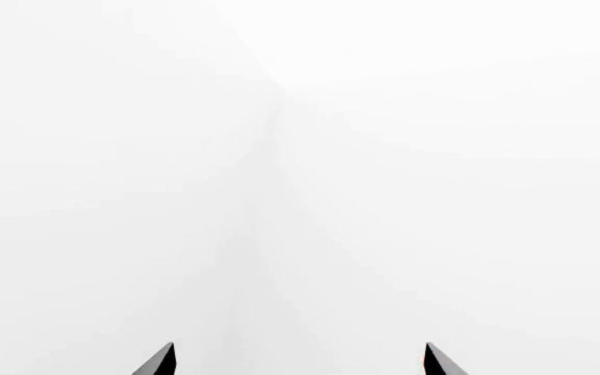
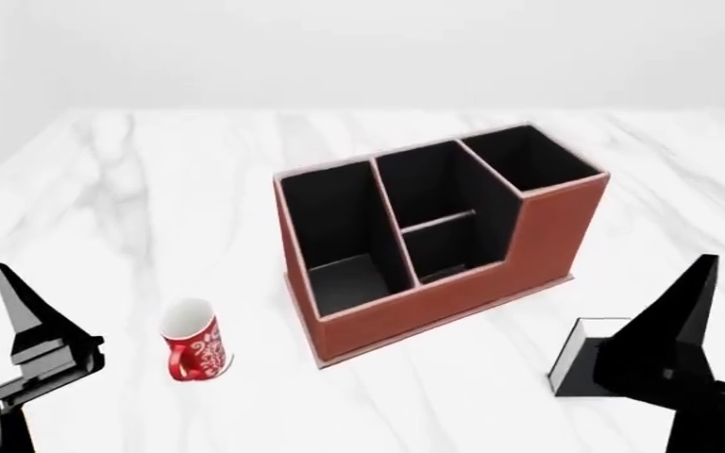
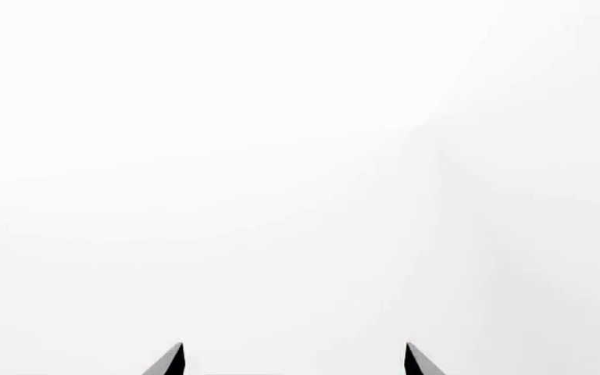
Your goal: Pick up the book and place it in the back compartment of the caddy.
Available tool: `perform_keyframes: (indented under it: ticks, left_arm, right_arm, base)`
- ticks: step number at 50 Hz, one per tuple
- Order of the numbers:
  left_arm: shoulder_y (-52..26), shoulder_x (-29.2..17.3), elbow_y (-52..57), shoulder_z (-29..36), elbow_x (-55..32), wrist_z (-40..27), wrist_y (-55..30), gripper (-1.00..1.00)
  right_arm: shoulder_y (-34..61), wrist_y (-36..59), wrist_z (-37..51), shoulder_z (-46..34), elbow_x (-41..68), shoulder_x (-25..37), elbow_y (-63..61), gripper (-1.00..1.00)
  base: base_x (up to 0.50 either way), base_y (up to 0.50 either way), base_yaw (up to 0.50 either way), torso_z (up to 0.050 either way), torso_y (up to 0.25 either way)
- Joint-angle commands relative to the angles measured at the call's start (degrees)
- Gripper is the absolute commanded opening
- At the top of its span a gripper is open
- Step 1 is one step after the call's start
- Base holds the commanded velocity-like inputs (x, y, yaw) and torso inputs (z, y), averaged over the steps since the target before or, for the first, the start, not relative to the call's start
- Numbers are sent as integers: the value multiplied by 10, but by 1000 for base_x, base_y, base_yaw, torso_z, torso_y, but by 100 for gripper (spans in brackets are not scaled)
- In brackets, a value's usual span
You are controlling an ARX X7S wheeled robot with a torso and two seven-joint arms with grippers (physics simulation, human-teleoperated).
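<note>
In your head view, the reddish-brown leather-look rectangular caddy (image 2: 445, 283) with black lining sits at the middle of the white marbled table (image 2: 148, 189), its long axis running from about 8 o'clock to 2 o'clock. Its divided middle section holds the back compartment (image 2: 445, 189), the small black-lined cell on the far side of the cross divider. The small black-covered book (image 2: 581, 357) with white page edges lies at 4 o'clock from the caddy, near it but apart, and your right gripper (image 2: 697, 311) partly covers it, so you cannot tell whether they touch. A red-and-white patterned mug (image 2: 193, 342) lies at 8 o'clock from the caddy, well apart. Your left gripper (image 2: 16, 302) rises at the view's 8 o'clock edge, holding nothing. In your left wrist view, the two dark fingertips (image 1: 159, 361) stand spread wide with only pale blank surface between them. In your right wrist view, the fingertips (image 3: 169, 361) are likewise parted and released, nothing between them.
</note>
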Motion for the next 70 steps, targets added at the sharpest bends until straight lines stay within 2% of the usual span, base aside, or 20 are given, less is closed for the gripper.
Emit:
perform_keyframes:
  ticks: [1,22,35,44,62,70]
  left_arm:
    - [2,4,-3,-7,6,6,10,100]
    - [2,-5,-12,3,5,-3,15,100]
    - [2,-10,-22,11,5,-6,19,100]
    - [2,-14,-25,16,4,-8,19,100]
    - [1,-20,-29,24,3,-14,20,100]
    - [2,-23,-32,26,2,-16,22,100]
  right_arm:
    - [-2,-5,-5,3,-13,-2,2,100]
    - [-3,-1,11,-6,-26,7,3,100]
    - [-2,-12,18,-15,-69,4,18,100]
    - [-3,-10,20,-21,-50,12,19,100]
    - [-2,-12,27,-28,-48,20,22,100]
    - [-2,-11,31,-31,-46,23,22,100]
  base:
    - [500,0,0,0,0]
    - [500,0,0,0,1]
    - [10,0,0,0,0]
    - [0,0,0,0,0]
    - [0,-342,0,0,0]
    - [0,-13,0,0,0]
